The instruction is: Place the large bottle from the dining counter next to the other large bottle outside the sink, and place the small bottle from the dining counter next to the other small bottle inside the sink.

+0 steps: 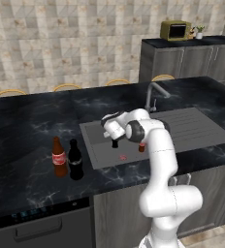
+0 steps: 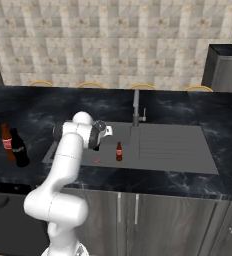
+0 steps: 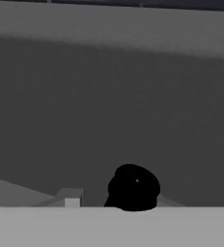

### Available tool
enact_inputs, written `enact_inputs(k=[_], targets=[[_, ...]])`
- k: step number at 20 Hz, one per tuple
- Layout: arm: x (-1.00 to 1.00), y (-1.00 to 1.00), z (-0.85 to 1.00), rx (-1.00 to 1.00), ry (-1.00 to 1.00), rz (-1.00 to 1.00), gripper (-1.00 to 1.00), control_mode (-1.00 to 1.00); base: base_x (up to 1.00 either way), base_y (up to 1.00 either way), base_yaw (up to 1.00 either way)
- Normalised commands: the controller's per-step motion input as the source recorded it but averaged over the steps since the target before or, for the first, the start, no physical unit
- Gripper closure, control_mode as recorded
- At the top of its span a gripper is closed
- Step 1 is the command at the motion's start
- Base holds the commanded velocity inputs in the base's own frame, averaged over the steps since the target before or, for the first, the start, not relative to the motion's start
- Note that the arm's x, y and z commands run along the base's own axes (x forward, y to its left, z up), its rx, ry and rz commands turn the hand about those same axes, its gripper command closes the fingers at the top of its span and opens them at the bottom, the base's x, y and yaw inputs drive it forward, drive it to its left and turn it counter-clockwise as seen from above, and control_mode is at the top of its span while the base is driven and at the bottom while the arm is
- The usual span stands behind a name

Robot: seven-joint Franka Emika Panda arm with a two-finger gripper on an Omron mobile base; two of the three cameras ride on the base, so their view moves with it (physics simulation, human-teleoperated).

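My gripper [image 1: 114, 137] [image 2: 98, 141] hangs low over the sink [image 1: 97, 154] [image 2: 163, 161] basin, shut on the small bottle [image 1: 115, 144] [image 2: 96, 147] [image 3: 133, 187], a short near-black one whose dark round top shows in the hand view. The other small bottle [image 1: 141, 147] [image 2: 119, 151], brown with a red label, stands upright in the basin just to the right of it. On the counter left of the sink, the large bottle [image 1: 75, 160] [image 2: 19, 148] stands close beside the other large bottle [image 1: 59, 157] [image 2: 7, 143], brown with a red label.
A faucet [image 1: 153, 95] [image 2: 136, 106] rises behind the basin, with a ribbed drainboard [image 1: 194, 127] [image 2: 173, 145] to the right. A small red mark [image 1: 123, 157] lies on the basin floor. Stool seats [image 1: 67, 87] line the counter's far edge. A yellow oven [image 1: 176, 30] sits on the back cabinet.
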Motion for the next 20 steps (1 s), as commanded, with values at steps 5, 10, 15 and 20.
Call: enact_inputs(k=[5, 10, 15, 20], targets=[[-0.04, 0.28, -0.01, 0.0, 0.0, 0.04, 1.0, -1.0, 0.0, 0.0, 0.0], [-0.32, 0.29, 0.0, 0.01, -0.04, 0.04, 1.0, -1.0, 0.0, 0.0, 0.0], [-0.47, 0.31, 0.0, 0.0, -0.07, 0.04, 1.0, -1.0, 0.0, 0.0, 0.0], [-0.35, 0.15, 0.0, 0.0, -0.06, 0.05, 1.0, -1.0, 0.0, 0.0, 0.0]])
